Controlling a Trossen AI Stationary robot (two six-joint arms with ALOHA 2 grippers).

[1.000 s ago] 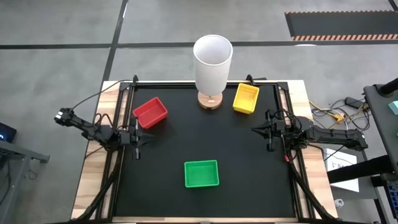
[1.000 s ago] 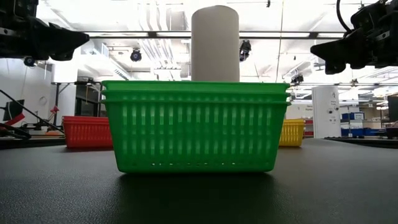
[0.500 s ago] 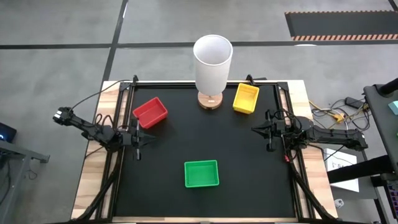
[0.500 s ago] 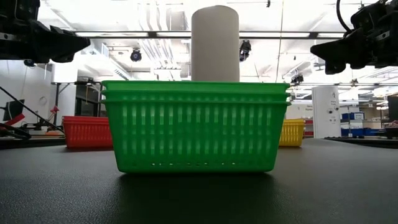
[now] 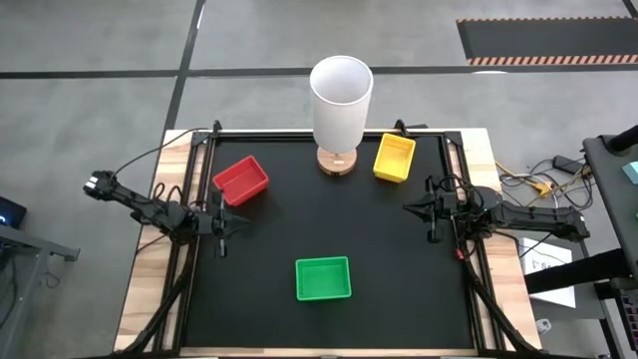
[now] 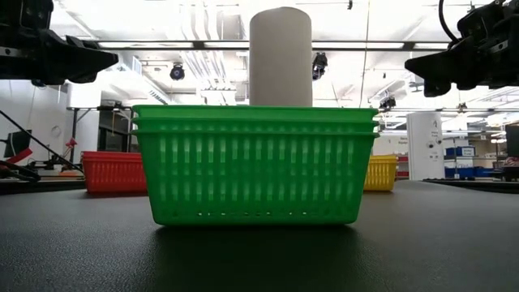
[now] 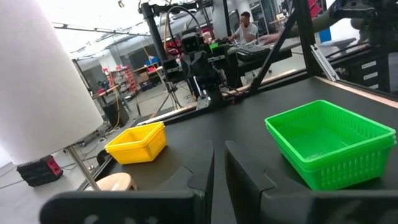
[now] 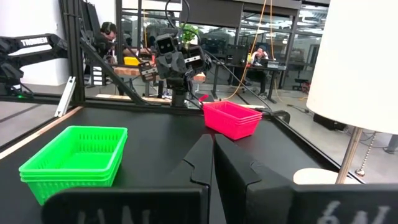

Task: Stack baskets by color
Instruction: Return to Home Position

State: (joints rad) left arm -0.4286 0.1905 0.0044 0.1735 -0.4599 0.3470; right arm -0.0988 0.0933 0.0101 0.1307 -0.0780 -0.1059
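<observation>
Three basket stacks rest by their bottoms on the black table. The green stack (image 5: 323,278) stands near the front middle, filling the low view as green stack (image 6: 255,166). At the back left is the red stack (image 5: 240,179). The yellow stack (image 5: 394,158) sits at the back right. My left gripper (image 5: 244,223) hovers level at the table's left edge. It is shut to a thin slit, nothing between the fingers (image 7: 219,165). My right gripper (image 5: 407,207) hovers level at the right edge, shut and empty (image 8: 213,149).
A tall white cylinder (image 5: 341,98) on a round wooden base (image 5: 337,162) stands at the back middle, between the red and yellow stacks. A black frame (image 5: 469,189) runs along the table's sides. People sit at benches beyond the table (image 7: 249,28).
</observation>
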